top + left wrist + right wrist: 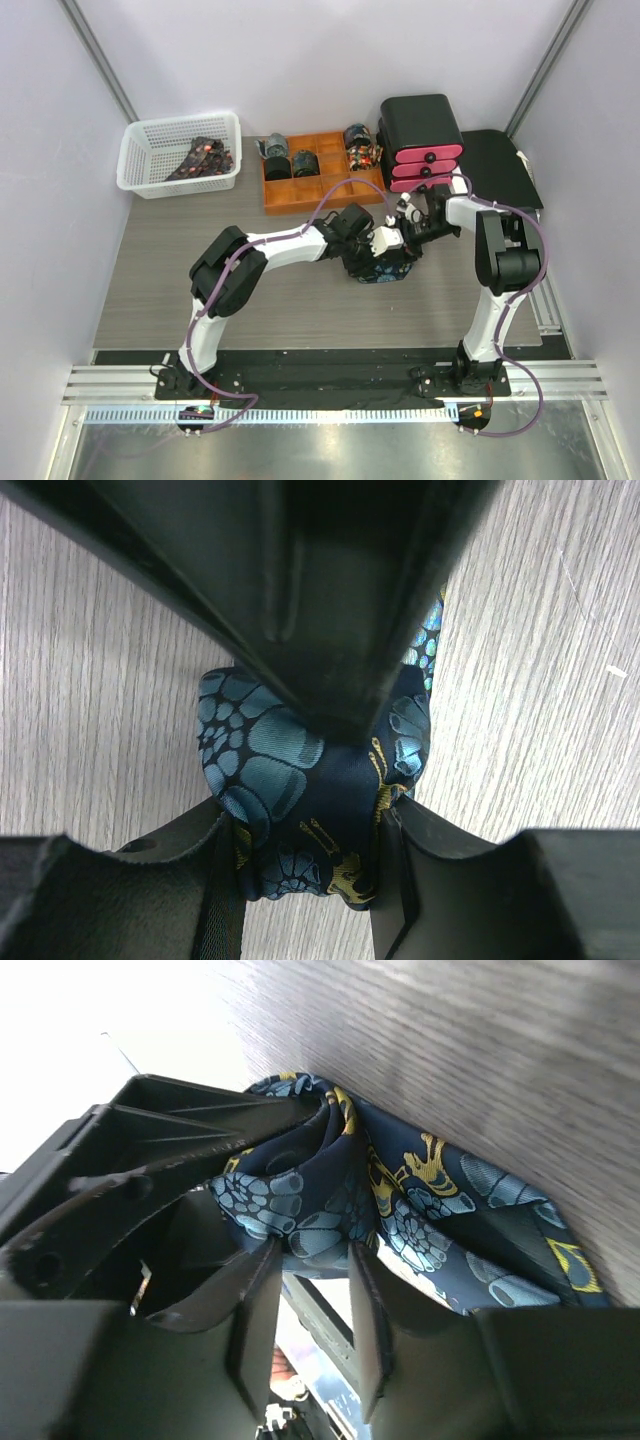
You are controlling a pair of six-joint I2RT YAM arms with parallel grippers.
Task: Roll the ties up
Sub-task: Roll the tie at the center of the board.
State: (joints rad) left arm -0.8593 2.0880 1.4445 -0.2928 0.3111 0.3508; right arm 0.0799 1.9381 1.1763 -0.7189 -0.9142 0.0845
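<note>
Tie (290, 770) pinched between left fingers (440, 880); right fingers (258, 1320) narrow, hold cannot be told — uncoiling is risked if either slips.

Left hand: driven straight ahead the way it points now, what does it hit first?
The left hand has the rolled navy tie with teal and gold pattern between its fingers, so that fabric comes first. Right behind it sits the black right hand, probably touching; depth is unclear.
</note>
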